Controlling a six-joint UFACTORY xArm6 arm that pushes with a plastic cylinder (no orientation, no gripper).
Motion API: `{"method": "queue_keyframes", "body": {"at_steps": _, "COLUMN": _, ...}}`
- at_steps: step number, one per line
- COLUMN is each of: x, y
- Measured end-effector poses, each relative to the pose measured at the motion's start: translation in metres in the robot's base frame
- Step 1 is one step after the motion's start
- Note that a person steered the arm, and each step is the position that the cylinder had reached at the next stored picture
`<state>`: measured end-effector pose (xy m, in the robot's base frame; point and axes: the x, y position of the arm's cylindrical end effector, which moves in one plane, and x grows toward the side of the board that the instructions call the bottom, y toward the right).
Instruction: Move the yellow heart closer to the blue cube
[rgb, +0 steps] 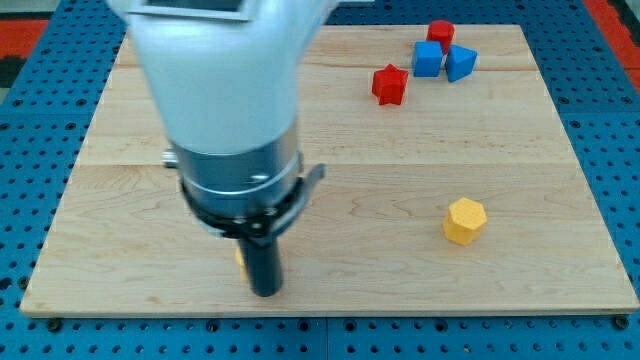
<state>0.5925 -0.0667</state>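
Note:
My tip (265, 292) rests on the wooden board (330, 170) near its bottom edge, left of centre. A small yellow piece (241, 257), likely the yellow heart, peeks out just left of the rod and is mostly hidden behind it. The blue cube (428, 59) sits at the view's top right, far from my tip. It touches a blue wedge-like block (460, 62) on its right and a red cylinder (441, 33) above it.
A red star (390, 84) lies left of the blue cube. A yellow hexagon (465, 220) lies at the lower right. The arm's white and black body (225, 110) covers the board's left-centre. A blue pegboard (30, 150) surrounds the board.

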Motion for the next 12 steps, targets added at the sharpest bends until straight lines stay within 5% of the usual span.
{"method": "queue_keyframes", "body": {"at_steps": 1, "x": -0.023, "y": -0.014}}
{"method": "queue_keyframes", "body": {"at_steps": 3, "x": -0.131, "y": 0.053}}
{"method": "queue_keyframes", "body": {"at_steps": 4, "x": -0.051, "y": 0.056}}
{"method": "queue_keyframes", "body": {"at_steps": 5, "x": -0.033, "y": 0.008}}
{"method": "queue_keyframes", "body": {"at_steps": 7, "x": -0.106, "y": 0.03}}
{"method": "queue_keyframes", "body": {"at_steps": 8, "x": -0.08, "y": 0.015}}
{"method": "queue_keyframes", "body": {"at_steps": 10, "x": -0.108, "y": -0.035}}
{"method": "queue_keyframes", "body": {"at_steps": 12, "x": -0.167, "y": 0.11}}
